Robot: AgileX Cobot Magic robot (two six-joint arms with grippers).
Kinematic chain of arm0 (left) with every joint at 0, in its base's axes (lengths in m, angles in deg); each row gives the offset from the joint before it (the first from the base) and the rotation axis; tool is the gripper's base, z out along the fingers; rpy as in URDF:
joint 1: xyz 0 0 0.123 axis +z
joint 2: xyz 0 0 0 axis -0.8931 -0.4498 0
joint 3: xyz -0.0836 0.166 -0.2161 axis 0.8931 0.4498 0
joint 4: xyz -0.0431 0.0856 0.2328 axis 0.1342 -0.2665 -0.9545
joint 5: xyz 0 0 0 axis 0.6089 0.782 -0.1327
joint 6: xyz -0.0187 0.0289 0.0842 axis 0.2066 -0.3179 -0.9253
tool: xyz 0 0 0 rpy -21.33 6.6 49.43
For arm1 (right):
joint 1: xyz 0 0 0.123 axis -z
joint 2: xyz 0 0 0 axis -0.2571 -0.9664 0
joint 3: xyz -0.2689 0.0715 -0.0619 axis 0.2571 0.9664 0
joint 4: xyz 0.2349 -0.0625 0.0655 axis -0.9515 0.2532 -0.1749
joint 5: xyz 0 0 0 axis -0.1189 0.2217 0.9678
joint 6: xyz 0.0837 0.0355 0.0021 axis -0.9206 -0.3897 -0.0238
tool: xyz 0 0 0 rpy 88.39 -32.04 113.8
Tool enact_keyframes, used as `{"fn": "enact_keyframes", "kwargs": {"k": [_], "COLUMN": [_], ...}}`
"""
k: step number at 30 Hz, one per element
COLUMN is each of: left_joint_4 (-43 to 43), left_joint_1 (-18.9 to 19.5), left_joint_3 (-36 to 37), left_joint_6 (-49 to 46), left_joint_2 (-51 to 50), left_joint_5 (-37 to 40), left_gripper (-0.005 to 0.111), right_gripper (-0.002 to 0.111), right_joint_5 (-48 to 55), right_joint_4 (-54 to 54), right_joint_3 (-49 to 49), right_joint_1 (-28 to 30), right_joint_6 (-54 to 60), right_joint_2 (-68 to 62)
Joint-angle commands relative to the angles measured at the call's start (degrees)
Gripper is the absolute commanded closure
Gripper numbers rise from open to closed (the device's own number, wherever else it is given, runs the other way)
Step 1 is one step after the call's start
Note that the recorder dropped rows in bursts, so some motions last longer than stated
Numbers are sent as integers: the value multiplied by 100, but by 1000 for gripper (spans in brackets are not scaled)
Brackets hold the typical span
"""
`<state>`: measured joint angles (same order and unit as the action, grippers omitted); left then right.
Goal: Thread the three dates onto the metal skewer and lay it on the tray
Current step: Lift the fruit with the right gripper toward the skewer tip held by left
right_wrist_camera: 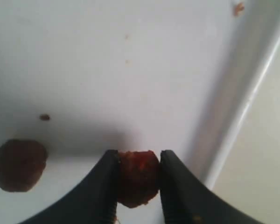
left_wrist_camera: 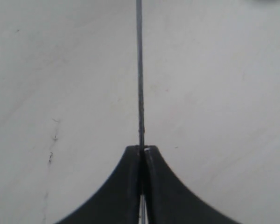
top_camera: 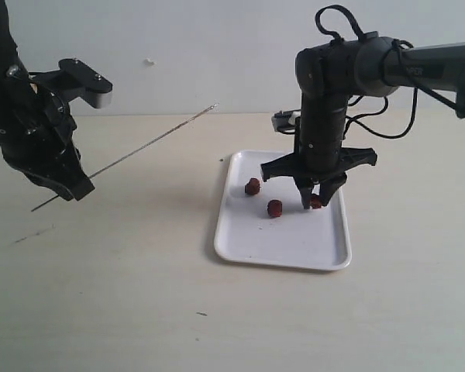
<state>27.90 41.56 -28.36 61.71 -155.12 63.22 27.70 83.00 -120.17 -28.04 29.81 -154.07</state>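
My left gripper (top_camera: 71, 184) is shut on the metal skewer (top_camera: 151, 142) and holds it off the table at the left, its tip slanting up toward the middle. In the left wrist view the skewer (left_wrist_camera: 140, 74) runs straight out from the closed gripper (left_wrist_camera: 142, 149). The white tray (top_camera: 252, 244) lies right of centre. My right gripper (top_camera: 313, 201) reaches down into it and is shut on one date (right_wrist_camera: 137, 175) near the tray's right rim. Two more dates (top_camera: 253, 186) (top_camera: 274, 208) lie loose on the tray to its left; one of them shows in the right wrist view.
The pale table (top_camera: 124, 294) spreads around the tray. A few dark specks (right_wrist_camera: 45, 117) dot the tray floor. The tray's raised rim (right_wrist_camera: 238, 102) runs close beside the right gripper's fingers.
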Motion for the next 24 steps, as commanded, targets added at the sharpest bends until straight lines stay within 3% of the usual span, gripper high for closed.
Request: {"fn": "enact_keyframes", "kwargs": {"k": [1, 7, 11, 15, 20, 24], "left_joint_4": [301, 687, 975, 1928, 2091, 2410], "left_joint_1": [5, 5, 5, 5, 5, -6], "left_joint_3": [12, 12, 12, 12, 12, 12], "left_joint_6": [68, -127, -165, -477, -491, -681], "left_joint_2": [-129, -899, -972, -972, -1006, -1154], "left_joint_5": [-45, -154, -974, -1023, -1014, -1231], "left_gripper": [107, 107, 107, 107, 107, 107], "right_gripper": [79, 79, 79, 79, 79, 79], "right_joint_5": [-545, -1791, -2171, -2295, -2178, -2167], "right_joint_4": [-321, -2933, -4191, -5213, -6447, -6799], "right_joint_3": [1, 1, 1, 1, 1, 1], "right_joint_1": [248, 790, 978, 1089, 1183, 1183], "right_joint_6": [220, 1537, 2324, 2832, 3357, 3522], "right_joint_2": [240, 243, 243, 243, 243, 243]}}
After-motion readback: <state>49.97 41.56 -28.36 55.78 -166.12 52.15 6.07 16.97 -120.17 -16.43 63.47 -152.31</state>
